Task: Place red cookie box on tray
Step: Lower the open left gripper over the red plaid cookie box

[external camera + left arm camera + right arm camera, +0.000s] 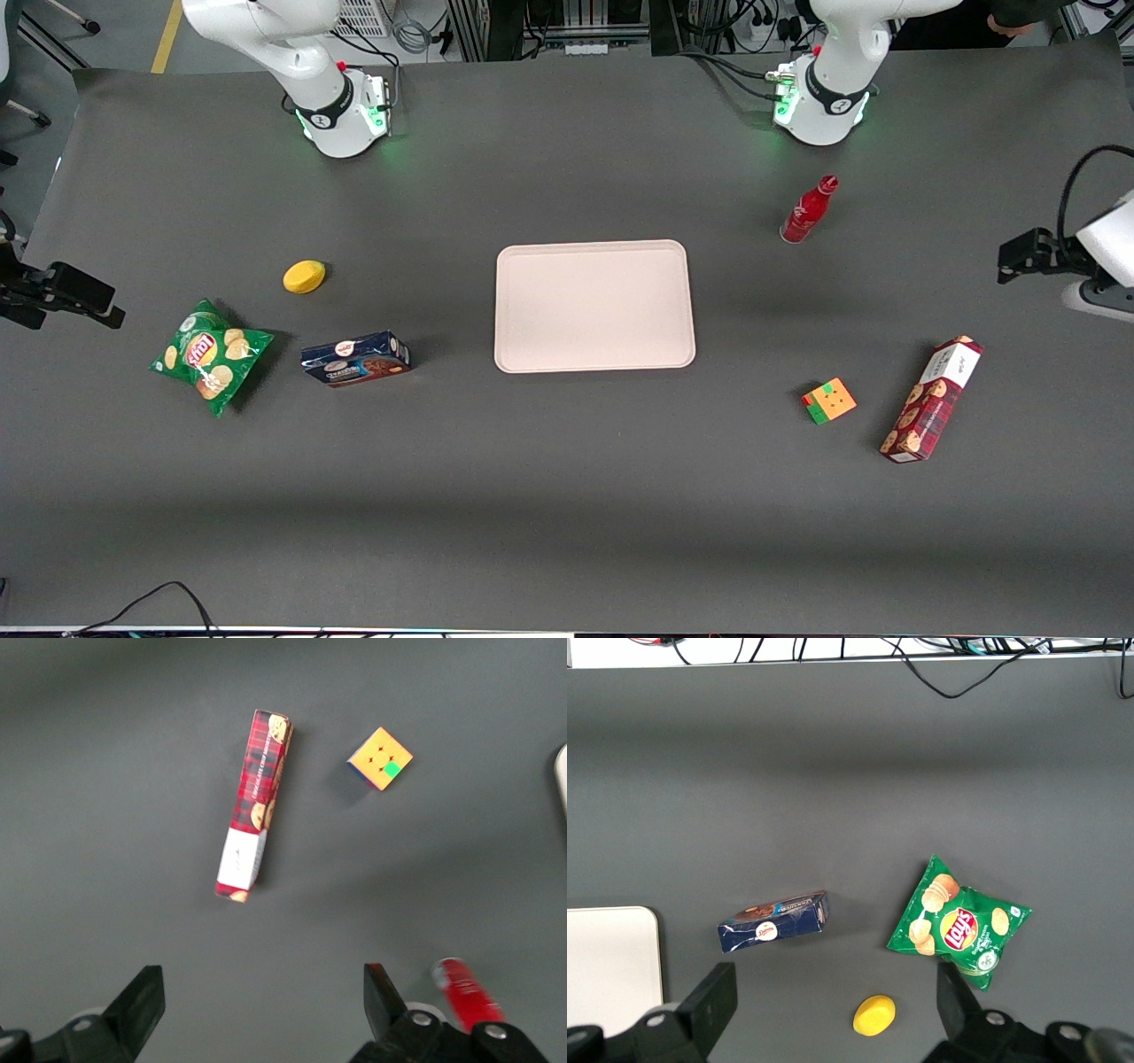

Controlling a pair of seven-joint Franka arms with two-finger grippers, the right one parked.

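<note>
Front view high overhead, wrist views face down, sharing the tray [594, 306] edge

A wide bench [567, 532] fills the scene, covered edge to edge in a dark grey matte sheet, and the light falls unevenly on it: a brighter band runs across the middle while a soft darker band lies across the part nearest the front camera. Green glows spill onto the sheet at the edge farthest from that camera. Past that edge, a grey floor [124, 35] shows with a yellow line [166, 35] painted on it, plus racks and a tangle of black and grey cables [567, 27]. A thin black cable [168, 594] loops over the bench's nearest edge, toward the parked arm's end.
</note>
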